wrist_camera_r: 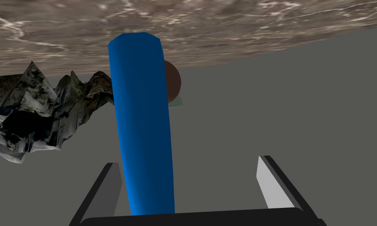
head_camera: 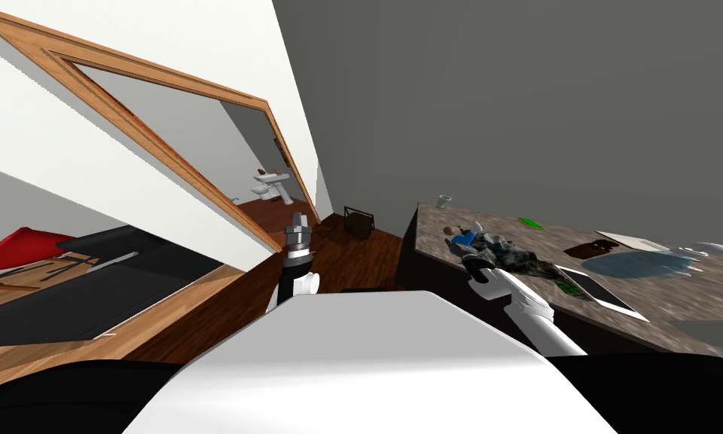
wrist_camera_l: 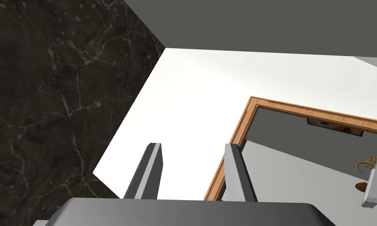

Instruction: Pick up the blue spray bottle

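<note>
- Blue spray bottle point(wrist_camera_r: 142, 117) near worktop point(head_camera: 684, 309) front edge, beside crumpled dark cloth point(wrist_camera_r: 38, 113).
- Right gripper point(wrist_camera_r: 188, 161) spread wide, bottle between its fingers, close to one.
- Left gripper point(wrist_camera_l: 192, 145) spread, raised beside wooden door frame point(wrist_camera_l: 238, 133).

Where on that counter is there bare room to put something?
Bare counter: between the cup and the green item at the far edge, and beside the white tablet. Crowded: around the blue spray bottle and crumpled cloth, by the right gripper.

blue bottle point(wrist_camera_r: 142, 117) hides most of a brown round thing point(wrist_camera_r: 173, 80).
</note>
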